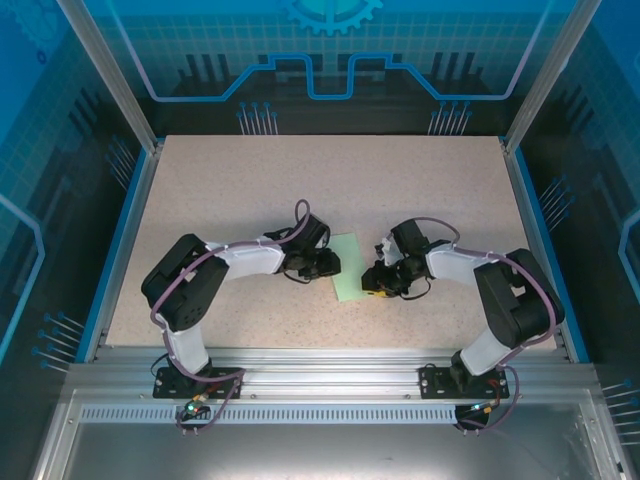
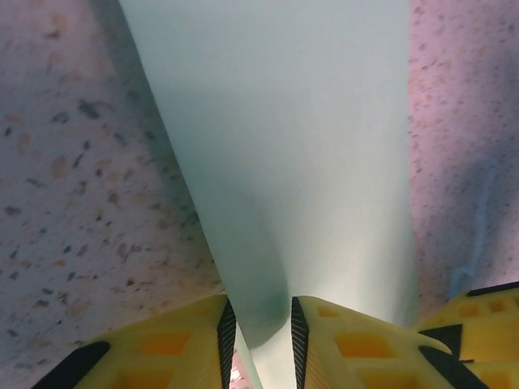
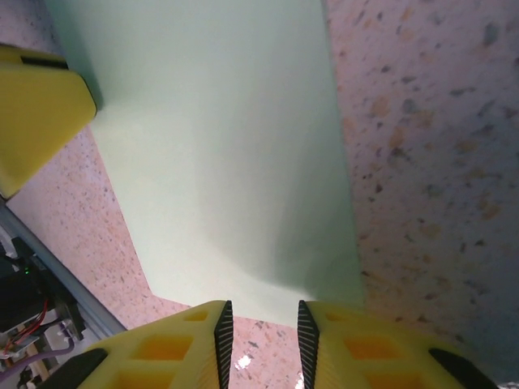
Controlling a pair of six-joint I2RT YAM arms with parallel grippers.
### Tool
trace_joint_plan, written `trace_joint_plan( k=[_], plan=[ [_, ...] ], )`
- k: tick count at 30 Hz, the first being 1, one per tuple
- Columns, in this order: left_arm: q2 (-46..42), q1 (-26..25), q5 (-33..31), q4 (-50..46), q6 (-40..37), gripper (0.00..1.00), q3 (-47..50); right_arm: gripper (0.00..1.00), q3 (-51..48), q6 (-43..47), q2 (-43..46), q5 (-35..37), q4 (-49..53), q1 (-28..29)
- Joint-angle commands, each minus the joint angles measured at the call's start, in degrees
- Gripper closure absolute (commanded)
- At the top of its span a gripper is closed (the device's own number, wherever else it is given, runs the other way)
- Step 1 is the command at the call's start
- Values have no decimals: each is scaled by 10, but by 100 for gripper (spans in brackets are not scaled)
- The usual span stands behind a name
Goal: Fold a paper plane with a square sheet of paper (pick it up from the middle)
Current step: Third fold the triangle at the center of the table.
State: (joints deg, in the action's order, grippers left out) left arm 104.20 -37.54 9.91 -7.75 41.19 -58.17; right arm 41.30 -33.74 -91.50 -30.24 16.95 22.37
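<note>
Left pincer (image 2: 263, 328) part open over the near edge of the square sheet of paper (image 2: 284, 154), likely to start a fold. Right pincer (image 3: 259, 324) slack, nothing between its pads (image 3: 223, 332), parked just short of the opposite edge, probably ready to steady. Up close from the wrists: pads and paper edges. From overhead: layout, sheet flat between both arms.
</note>
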Motion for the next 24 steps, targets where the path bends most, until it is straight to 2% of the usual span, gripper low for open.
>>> trace_joint_plan(
  k=[1, 3, 7, 9, 11, 13, 15, 20, 24],
  plan=[
    [-6, 5, 1, -24, -35, 69, -17, 71, -4, -11, 21, -14, -6, 8],
    [-21, 5, -25, -49, -36, 63, -15, 70, 3, -5, 30, 10, 15, 7],
    [-63, 7, -59, -75, -19, 62, 6, 69, 8, 0, 46, 30, 30, -12],
    [-83, 6, -50, -63, -13, 66, 17, 69, 8, 0, 48, 33, 30, -23],
    [-95, 6, -15, -25, -8, 69, 26, 69, 8, -1, 45, 37, 27, -33],
    [-84, 5, 35, 11, -4, 73, 22, 68, 11, -2, 37, 27, 19, -40],
    [-59, 5, 57, 24, 4, 77, 8, 68, 17, -4, 29, 18, 13, -43],
    [-1, 5, 46, -7, 8, 84, -17, 61, 18, -13, 23, 11, -1, -42],
    [8, 5, 6, -19, 7, 86, -1, 58, 22, -9, 13, 2, 1, -42]
  ],
)
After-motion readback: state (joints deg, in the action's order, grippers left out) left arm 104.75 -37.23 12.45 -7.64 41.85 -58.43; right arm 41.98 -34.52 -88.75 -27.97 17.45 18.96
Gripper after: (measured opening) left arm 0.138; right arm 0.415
